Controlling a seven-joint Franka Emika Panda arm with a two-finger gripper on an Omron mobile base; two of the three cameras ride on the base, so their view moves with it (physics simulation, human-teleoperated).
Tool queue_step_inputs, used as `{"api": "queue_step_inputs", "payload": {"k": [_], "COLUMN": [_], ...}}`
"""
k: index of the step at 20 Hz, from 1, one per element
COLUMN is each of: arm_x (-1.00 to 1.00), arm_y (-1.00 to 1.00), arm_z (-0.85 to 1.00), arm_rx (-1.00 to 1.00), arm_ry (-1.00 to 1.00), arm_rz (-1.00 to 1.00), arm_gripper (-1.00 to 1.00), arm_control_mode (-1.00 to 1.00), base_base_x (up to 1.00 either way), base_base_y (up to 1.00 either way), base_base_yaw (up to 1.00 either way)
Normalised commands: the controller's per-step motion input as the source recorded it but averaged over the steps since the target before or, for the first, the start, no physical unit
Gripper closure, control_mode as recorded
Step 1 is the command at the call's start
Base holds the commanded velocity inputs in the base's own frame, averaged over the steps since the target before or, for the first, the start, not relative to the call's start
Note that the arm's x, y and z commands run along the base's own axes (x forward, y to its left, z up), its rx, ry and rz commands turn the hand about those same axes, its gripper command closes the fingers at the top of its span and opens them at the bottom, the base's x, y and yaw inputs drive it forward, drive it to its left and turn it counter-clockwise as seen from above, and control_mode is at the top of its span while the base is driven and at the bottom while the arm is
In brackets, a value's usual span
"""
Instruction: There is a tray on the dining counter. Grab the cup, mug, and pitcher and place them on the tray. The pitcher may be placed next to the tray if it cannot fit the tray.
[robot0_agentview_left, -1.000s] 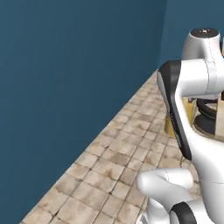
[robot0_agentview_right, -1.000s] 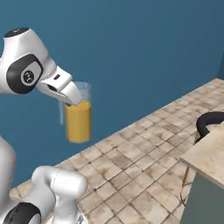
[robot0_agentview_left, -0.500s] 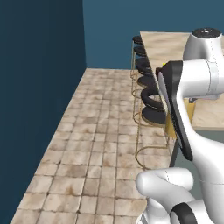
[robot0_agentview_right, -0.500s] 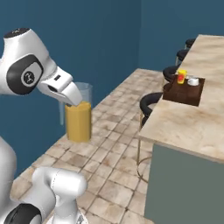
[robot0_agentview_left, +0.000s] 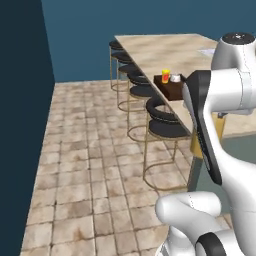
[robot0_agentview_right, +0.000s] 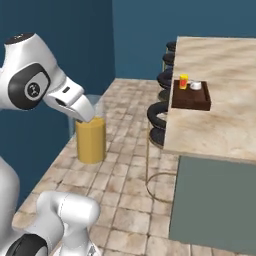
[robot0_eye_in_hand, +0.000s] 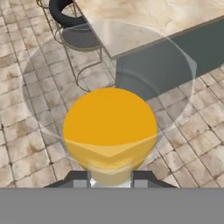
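Right base view has the jaws (robot0_agentview_right: 89, 118) clamped on the pitcher (robot0_agentview_right: 90, 140), held upright above the tiled floor, well apart from the tray (robot0_agentview_right: 191, 99) carrying cup (robot0_agentview_right: 184, 81) and mug (robot0_agentview_right: 195, 85) on the surface (robot0_agentview_right: 220, 125)

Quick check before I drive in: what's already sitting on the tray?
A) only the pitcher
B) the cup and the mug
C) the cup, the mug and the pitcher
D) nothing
B: the yellow cup and white mug stand on the tray on the counter, while the pitcher hangs in the gripper over the floor.
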Motion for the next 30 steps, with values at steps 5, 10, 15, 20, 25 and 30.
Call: {"api": "queue_step_inputs", "payload": {"k": [5,10,15,20,25,30], "arm_x": [0.0,0.0,0.0,0.0,0.0,0.0], "arm_y": [0.0,0.0,0.0,0.0,0.0,0.0], "arm_z": [0.0,0.0,0.0,0.0,0.0,0.0], "arm_rx": [0.0,0.0,0.0,0.0,0.0,0.0], "arm_ry": [0.0,0.0,0.0,0.0,0.0,0.0], "arm_rz": [0.0,0.0,0.0,0.0,0.0,0.0], "arm_gripper": [1.0,1.0,1.0,1.0,1.0,1.0], "arm_control_mode": [1.0,1.0,1.0,1.0,1.0,1.0], "base_base_x": [0.49,0.72,0.88,0.67,0.56,0.4], "base_base_y": [0.72,0.74,0.67,0.6,0.39,0.55], "base_base_yaw": [-0.47,-0.43,-0.29,-0.3,-0.38,-0.46]}}
